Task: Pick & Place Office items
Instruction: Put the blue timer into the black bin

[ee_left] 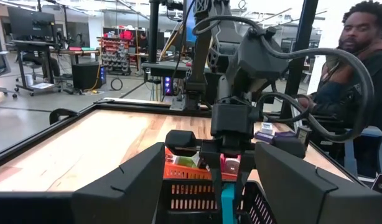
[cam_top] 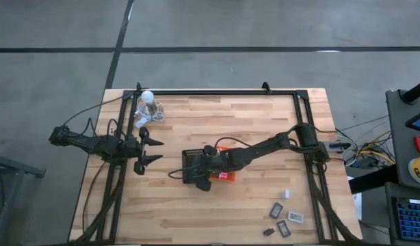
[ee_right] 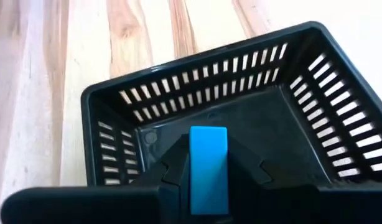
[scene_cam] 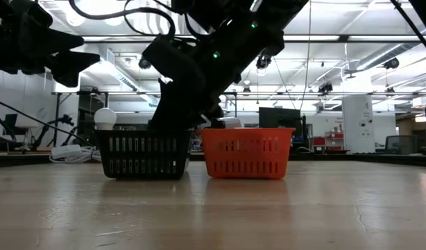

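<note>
The right gripper [ee_right: 208, 177], at the centre of the overhead frame, hangs over the black tray [ee_right: 340, 118] with its fingers clamped on a small blue block [ee_right: 208, 165]. In the right wrist view the block sits inside the tray's walls, with the tray floor bare beyond it. The orange tray [scene_cam: 248, 151] stands just beside the black one, at centre right in the low view. The left gripper [cam_top: 147, 150] waits at the left of the overhead frame, fingers apart and empty, near the white light bulb [cam_top: 148, 96]. More office items [cam_top: 284, 220], flat dark rectangles among them, lie scattered at the lower right of the table [cam_top: 196, 205]. The risk from here: once released, the block could bounce off the hard floor of the tray.
</note>
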{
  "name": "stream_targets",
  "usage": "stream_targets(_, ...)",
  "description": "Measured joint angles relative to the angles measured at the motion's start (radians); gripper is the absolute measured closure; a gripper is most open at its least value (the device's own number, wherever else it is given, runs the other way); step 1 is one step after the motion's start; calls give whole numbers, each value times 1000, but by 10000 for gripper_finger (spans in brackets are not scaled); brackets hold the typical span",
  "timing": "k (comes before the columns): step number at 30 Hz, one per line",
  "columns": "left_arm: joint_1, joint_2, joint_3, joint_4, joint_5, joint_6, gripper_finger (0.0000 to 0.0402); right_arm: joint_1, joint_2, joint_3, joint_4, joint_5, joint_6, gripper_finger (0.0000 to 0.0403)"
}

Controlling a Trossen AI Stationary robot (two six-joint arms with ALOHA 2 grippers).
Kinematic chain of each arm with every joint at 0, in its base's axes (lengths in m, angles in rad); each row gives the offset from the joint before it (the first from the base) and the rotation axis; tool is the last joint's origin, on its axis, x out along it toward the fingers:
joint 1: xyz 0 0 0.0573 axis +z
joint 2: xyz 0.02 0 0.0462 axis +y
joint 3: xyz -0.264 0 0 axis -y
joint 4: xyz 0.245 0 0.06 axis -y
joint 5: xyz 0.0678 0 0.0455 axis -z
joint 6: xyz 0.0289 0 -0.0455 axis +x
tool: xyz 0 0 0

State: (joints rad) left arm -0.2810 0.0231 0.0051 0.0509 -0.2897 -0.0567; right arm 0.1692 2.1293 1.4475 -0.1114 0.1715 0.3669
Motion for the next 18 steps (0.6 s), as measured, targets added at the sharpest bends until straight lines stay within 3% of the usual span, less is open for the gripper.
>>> stream_targets(18,0,0,0,0,0,0,149,0,28,9,1,-23,-3,337)
